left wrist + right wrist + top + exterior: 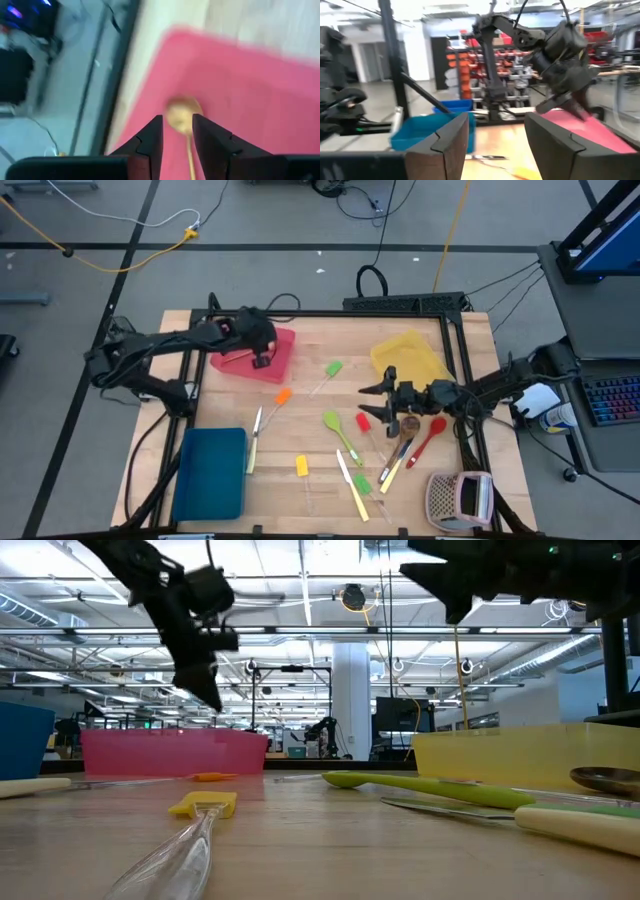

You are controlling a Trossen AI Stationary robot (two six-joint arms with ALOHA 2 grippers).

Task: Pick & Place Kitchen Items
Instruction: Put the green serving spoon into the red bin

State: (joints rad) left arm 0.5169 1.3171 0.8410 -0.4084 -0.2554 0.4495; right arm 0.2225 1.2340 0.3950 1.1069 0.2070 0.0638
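A brown spoon point(183, 116) lies flat on the floor of the red tray point(283, 345) at the table's far left. My left gripper point(262, 363) hangs open above it, its fingers point(151, 140) on either side of the spoon's bowl in the left wrist view but clear of it. My right gripper point(369, 402) is raised at mid table, open and holding nothing, pointing toward the table's left. More utensils lie flat on the wood: a green spoon point(338, 430), a red spoon point(432, 435), a yellow spatula point(301, 466) and an orange spatula point(283, 396).
A blue tray point(212, 472) sits at the near left and a yellow tray point(408, 355) at the far right. A perforated box point(460, 498) stands at the near right corner. Knives point(256, 428) and spatulas point(333, 367) are scattered across the table's middle.
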